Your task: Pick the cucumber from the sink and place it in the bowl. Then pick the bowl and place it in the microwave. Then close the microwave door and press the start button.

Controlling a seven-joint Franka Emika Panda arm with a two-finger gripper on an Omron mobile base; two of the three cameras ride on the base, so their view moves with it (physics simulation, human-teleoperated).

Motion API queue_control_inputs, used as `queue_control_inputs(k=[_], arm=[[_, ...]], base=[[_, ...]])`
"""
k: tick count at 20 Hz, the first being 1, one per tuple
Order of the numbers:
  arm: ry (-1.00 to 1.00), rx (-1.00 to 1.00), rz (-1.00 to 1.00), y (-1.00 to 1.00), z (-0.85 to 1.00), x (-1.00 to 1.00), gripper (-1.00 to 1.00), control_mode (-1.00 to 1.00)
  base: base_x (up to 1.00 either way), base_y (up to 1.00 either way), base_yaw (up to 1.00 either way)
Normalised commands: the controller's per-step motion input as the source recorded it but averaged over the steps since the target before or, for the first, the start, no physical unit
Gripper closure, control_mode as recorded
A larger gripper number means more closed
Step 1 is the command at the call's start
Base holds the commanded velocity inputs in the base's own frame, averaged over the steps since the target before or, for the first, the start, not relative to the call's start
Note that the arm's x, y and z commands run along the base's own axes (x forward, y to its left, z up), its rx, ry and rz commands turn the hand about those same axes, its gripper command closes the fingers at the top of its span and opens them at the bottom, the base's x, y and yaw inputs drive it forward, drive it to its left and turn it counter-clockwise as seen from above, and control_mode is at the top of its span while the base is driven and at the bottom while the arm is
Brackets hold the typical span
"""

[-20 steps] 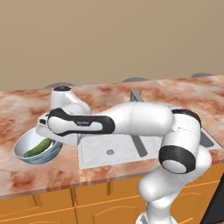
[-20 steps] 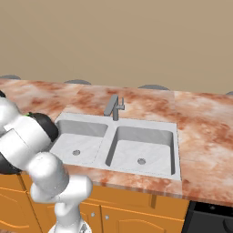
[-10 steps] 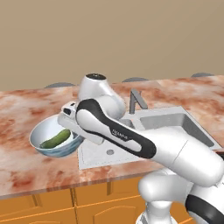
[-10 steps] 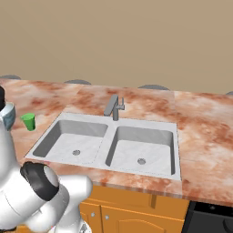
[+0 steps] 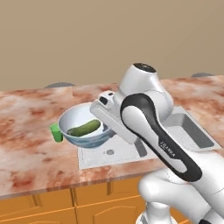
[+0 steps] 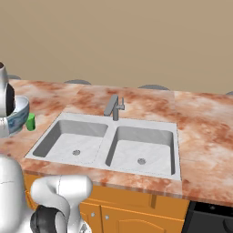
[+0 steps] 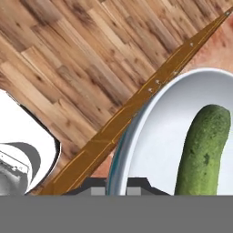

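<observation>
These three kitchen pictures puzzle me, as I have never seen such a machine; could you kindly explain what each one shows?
The machine is a white robot arm on a driving base. Two cameras ride on that base, behind the arm to its left and right; the third sits on the hand, looking along the gripper. In the left base view the arm holds the bowl lifted above the counter, with the cucumber lying inside. A small green cup stands on the counter beside it. The right base view shows the sink and its faucet. The hand view shows the finger tips clamped on the bowl's rim, with wooden floor far below.
</observation>
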Motion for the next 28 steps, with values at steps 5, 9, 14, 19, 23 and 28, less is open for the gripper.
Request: queue_control_inputs(k=[5, 9, 14, 19, 23, 28], arm=[[0.00, 0.02, -0.28, -0.70, 0.67, -0.25, 1.00, -1.00], [-0.02, 0.01, -0.30, -0.65, 0.61, -0.23, 1.00, -1.00], [-0.04, 0.00, -0.29, -0.45, 0.46, -0.15, 1.00, -1.00], [-0.08, -0.01, -0.20, -0.14, -0.07, 0.00, 1.00, -1.00], [-0.22, -0.01, -0.12, -0.11, -0.08, 0.00, 1.00, -1.00], [-0.07, 0.00, -0.03, -0.19, 0.00, 0.00, 1.00, -1.00]], base=[[0.00, 0.00, 0.00], [0.00, 0.00, 0.00], [0.00, 0.00, 0.00], [0.00, 0.00, 0.00], [0.00, 0.00, 0.00], [0.00, 0.00, 0.00]])
